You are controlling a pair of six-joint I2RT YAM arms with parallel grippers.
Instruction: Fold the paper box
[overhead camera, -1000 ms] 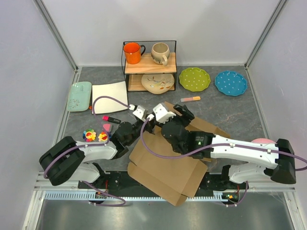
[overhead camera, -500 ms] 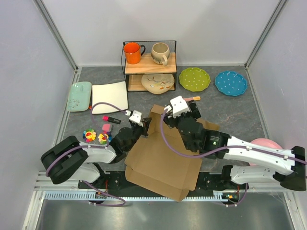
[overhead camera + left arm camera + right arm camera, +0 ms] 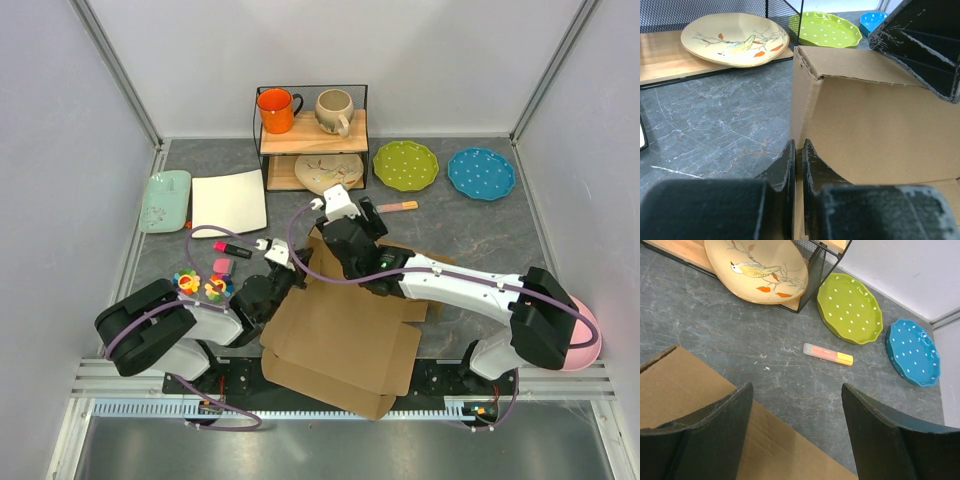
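Note:
The paper box (image 3: pixel 340 335) is brown corrugated cardboard, lying mostly flat at the table's near middle with its far left wall raised. My left gripper (image 3: pixel 296 276) is shut on the left edge of that raised wall. In the left wrist view the gripper (image 3: pixel 796 150) pinches the cardboard (image 3: pixel 865 130) between nearly closed fingers. My right gripper (image 3: pixel 362 216) hangs open and empty over the box's far edge. In the right wrist view the gripper (image 3: pixel 797 397) is spread wide above the cardboard (image 3: pixel 685 385) and bare table.
An orange-and-yellow highlighter (image 3: pixel 827 353) lies just beyond the box. A green plate (image 3: pixel 405 164) and a blue plate (image 3: pixel 481 172) sit at the back right. A rack (image 3: pixel 312 135) holds mugs and a cream plate. A white square plate (image 3: pixel 229 202), a marker (image 3: pixel 232 248) and small toys (image 3: pixel 198 284) are at the left.
My right arm has swung left and back, and its gripper is still near the box's far edge. The box's far left wall is still up. My left gripper keeps its hold.

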